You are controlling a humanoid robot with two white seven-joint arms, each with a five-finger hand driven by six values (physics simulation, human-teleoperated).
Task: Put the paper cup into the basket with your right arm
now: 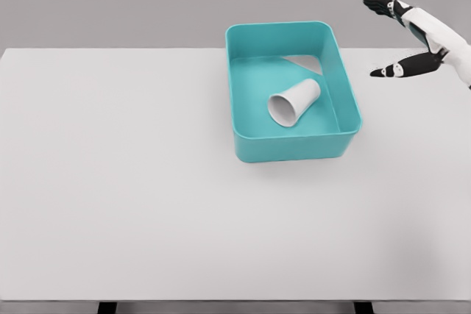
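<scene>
While the paper cup (294, 101) lay on its side inside the teal basket (294, 147), mouth toward the near wall, my right hand (412, 38) hovered to the basket's right. My fingers (379, 2) were spread apart, holding nothing.

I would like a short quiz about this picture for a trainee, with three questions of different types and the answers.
1. True or false: the cup stands upright inside the basket.
2. Which hand is in view? A) left B) right C) both
3. Fill in: the fingers of the right hand are ____ and hold nothing.

Key
1. False. The cup lies on its side on the basket floor, its open mouth toward the camera.
2. B. It hangs right of the basket, above the table.
3. Spread.
</scene>
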